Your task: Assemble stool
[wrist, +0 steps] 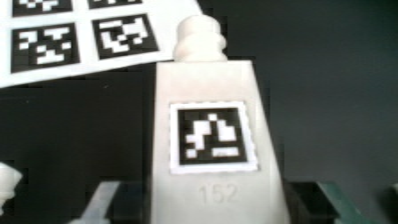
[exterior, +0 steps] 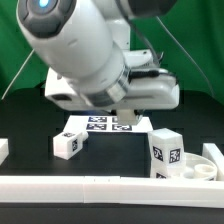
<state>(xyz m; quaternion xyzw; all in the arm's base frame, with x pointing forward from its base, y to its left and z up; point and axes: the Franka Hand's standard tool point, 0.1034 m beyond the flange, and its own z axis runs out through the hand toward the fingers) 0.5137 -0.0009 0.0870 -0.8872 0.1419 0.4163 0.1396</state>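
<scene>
In the wrist view a white stool leg (wrist: 214, 120) lies lengthwise between my fingers, with a black-and-white tag on its upper face and a ridged peg at its far end. My gripper (wrist: 217, 197) is shut on this leg, one finger (wrist: 103, 203) pressed against each side. In the exterior view the arm covers all but one end of the held leg, and the gripper (exterior: 121, 116) hangs low over the marker board (exterior: 100, 125). A second leg (exterior: 68, 143) lies on the exterior view's left. A third leg (exterior: 166, 152) stands upright on the right, next to the round seat (exterior: 205, 165).
A long white border bar (exterior: 100, 186) runs along the front of the table. Another white piece (exterior: 3, 148) shows at the exterior view's left edge. The marker board's corner (wrist: 80, 35) lies just beyond the held leg's peg. The table is black.
</scene>
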